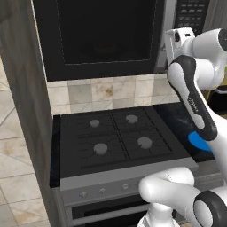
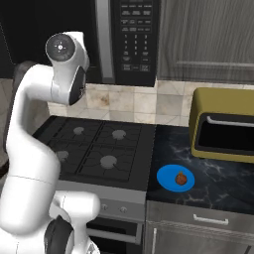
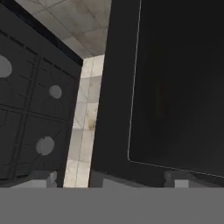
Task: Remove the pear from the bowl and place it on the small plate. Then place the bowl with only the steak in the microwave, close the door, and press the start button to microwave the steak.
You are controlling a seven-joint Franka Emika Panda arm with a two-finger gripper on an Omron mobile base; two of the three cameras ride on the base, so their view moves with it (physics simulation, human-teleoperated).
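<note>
The microwave's door [image 1: 106,35] is a wide black panel with a dark window. It faces me flat above the stove, and its keypad [image 2: 134,39] is to the right. In the hand view the door [image 3: 175,87] is close in front of my gripper [image 3: 109,181]. The fingertips [image 3: 43,179] stand far apart with nothing between them, so the gripper is open. My white hand [image 1: 181,36] hovers by the door's right edge. The pear [image 2: 181,178] lies on the small blue plate [image 2: 166,174] on the counter right of the stove. The bowl and the steak are out of view.
A black four-burner stove [image 1: 115,137] lies below the microwave. A mustard-yellow countertop oven [image 2: 225,129] stands on the dark marble counter [image 2: 218,186] at the right. A grey wall cabinet [image 2: 208,34] hangs right of the keypad. A tall wood panel [image 1: 22,88] borders the stove's left.
</note>
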